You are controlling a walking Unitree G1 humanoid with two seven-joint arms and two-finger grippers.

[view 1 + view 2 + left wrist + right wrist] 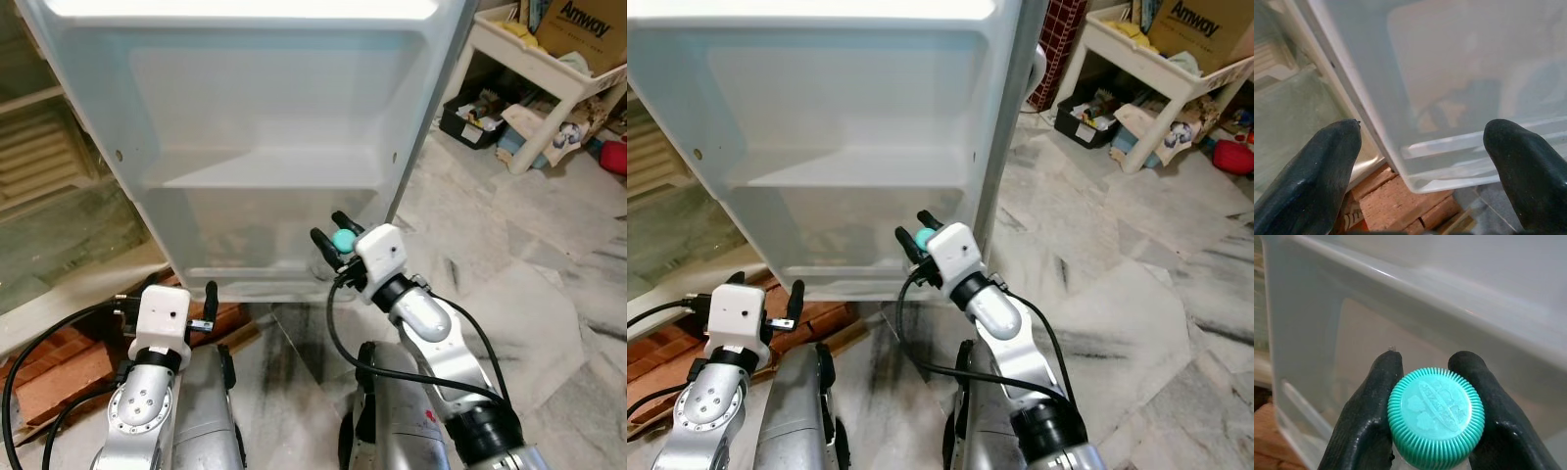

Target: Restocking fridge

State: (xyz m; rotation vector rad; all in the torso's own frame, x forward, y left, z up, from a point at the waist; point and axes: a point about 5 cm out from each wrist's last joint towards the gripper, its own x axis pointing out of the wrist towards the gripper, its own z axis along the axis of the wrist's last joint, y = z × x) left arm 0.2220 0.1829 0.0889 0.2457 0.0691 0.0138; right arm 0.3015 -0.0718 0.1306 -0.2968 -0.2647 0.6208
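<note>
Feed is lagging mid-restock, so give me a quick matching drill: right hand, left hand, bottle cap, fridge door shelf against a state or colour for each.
Things:
1. right hand
2. left hand
3. bottle cap
4. fridge door shelf

States or colours:
A. teal, ribbed
B. open, holding nothing
C. translucent white
D. shut on the bottle cap

Pairs: 1-D, 2-B, 3-A, 4-C
</note>
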